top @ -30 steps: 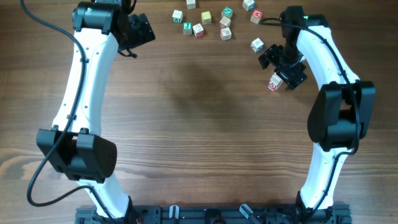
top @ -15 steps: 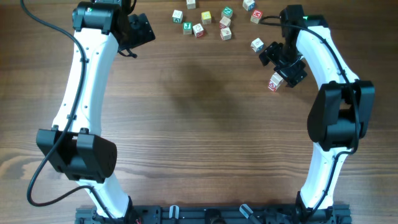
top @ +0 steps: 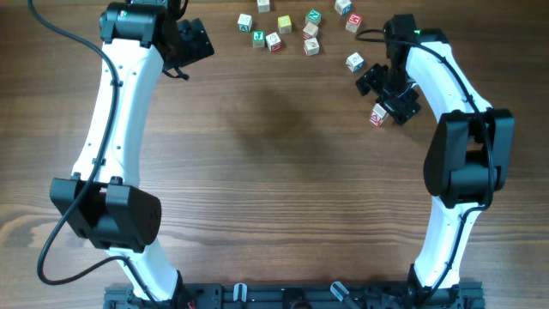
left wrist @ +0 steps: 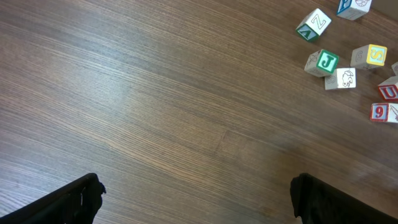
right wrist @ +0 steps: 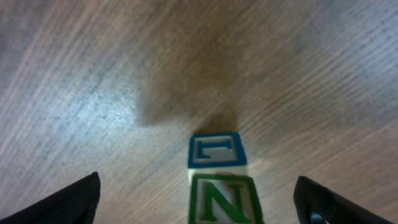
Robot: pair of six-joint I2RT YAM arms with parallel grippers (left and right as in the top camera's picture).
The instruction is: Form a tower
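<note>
Short pale-wood, red-printed alphabet-cube tower stands toward far right corner of dark wooden table. Right gripper spread wide, tower between fingers, touching neither; the gap likely guards against a knock. Left gripper wide, empty, near far left edge, out of way. Loose lettered cubes along far edge. Single loose cube near right gripper, possible snag.
</note>
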